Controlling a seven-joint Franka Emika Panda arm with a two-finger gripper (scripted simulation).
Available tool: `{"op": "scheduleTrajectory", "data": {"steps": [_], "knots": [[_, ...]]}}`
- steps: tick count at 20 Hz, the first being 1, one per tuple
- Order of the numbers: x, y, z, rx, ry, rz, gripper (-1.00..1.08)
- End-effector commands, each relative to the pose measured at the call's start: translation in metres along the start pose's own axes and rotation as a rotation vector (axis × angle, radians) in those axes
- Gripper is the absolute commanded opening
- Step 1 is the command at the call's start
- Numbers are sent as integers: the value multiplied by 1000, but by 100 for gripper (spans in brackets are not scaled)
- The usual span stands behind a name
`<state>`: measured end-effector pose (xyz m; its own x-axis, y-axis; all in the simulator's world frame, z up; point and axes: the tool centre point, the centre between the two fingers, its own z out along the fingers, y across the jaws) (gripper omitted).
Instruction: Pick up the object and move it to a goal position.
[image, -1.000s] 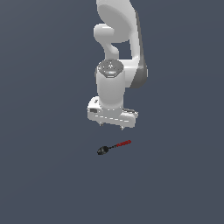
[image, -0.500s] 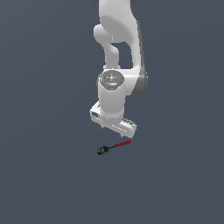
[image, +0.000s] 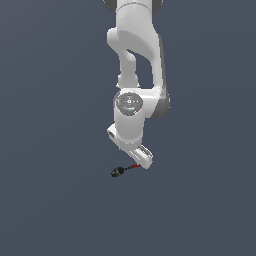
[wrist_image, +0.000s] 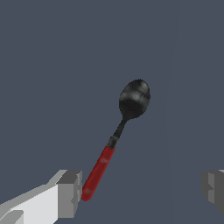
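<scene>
The object (wrist_image: 114, 140) is a small spoon-like tool lying flat on the dark grey floor, with a black rounded head, a thin dark shaft and a red handle. In the exterior view the object (image: 124, 170) lies just below the white hand, which covers its red end. My gripper (wrist_image: 142, 190) is open, its two grey fingers wide apart. The red handle's tip lies between them, close beside one finger (wrist_image: 70, 192); I cannot tell whether it touches. Nothing is held.
The white arm (image: 135, 65) rises above the hand in the exterior view. Plain dark grey floor lies all around, and no other objects or goal marker show.
The arm has come down and the hand has turned about its axis. It has closed in on the object's red end, which now sits under the hand. The object has not moved.
</scene>
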<state>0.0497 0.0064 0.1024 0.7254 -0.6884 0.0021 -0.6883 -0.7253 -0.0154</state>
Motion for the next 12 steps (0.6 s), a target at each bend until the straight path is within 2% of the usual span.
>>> {"op": "scheduleTrajectory", "data": {"steps": [1, 12], "knots": [[1, -2, 7, -2, -1, 69, 100], [4, -11, 33, -12, -1, 311, 100]]}}
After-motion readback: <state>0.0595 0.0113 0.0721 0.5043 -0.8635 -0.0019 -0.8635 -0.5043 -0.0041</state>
